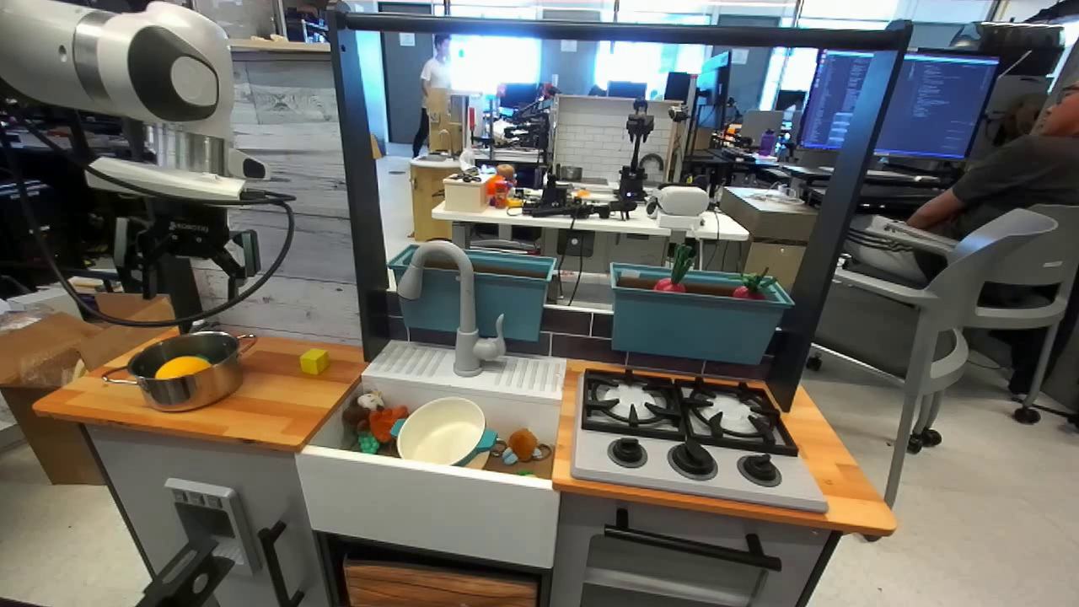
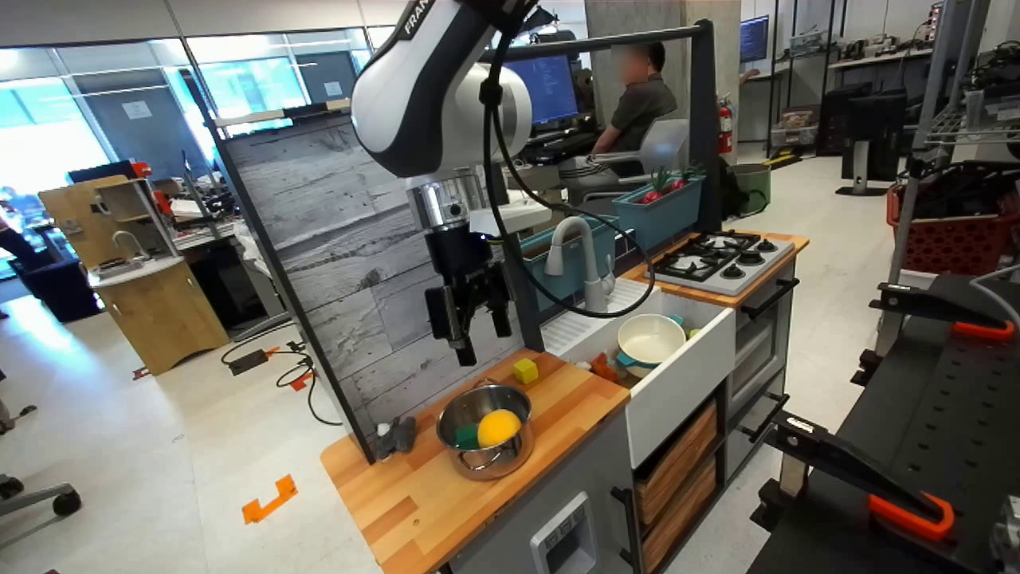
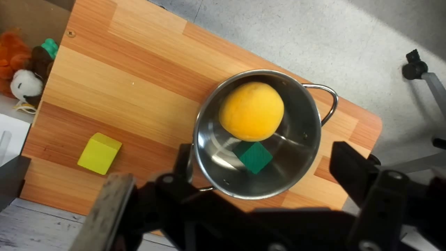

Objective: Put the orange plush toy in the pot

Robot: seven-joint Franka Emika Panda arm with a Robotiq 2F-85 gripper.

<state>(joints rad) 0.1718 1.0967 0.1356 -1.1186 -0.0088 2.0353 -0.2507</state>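
Observation:
The silver pot point(image 1: 198, 389) stands on the wooden counter in both exterior views point(image 2: 502, 461) and in the wrist view point(image 3: 296, 153). It holds a yellow round item point(image 3: 251, 111) and a green block point(image 3: 256, 158). An orange plush toy point(image 1: 388, 424) lies in the sink, left of the white bowl, and shows partly in the wrist view point(image 3: 12, 55). A rounder orange-brown plush point(image 1: 523, 444) lies right of the bowl; I cannot tell which is meant. My gripper point(image 1: 192, 282) is open and empty, apart from and above the pot; its fingers spread wide in the wrist view point(image 3: 260, 155).
A yellow block point(image 1: 314, 362) sits on the counter beside the pot. A white bowl with teal handles point(image 1: 442, 432) stands in the sink, near the grey faucet point(image 1: 465, 312). A grey plush point(image 2: 396, 436) lies at the counter's back corner. A stove point(image 1: 695, 438) is beyond the sink.

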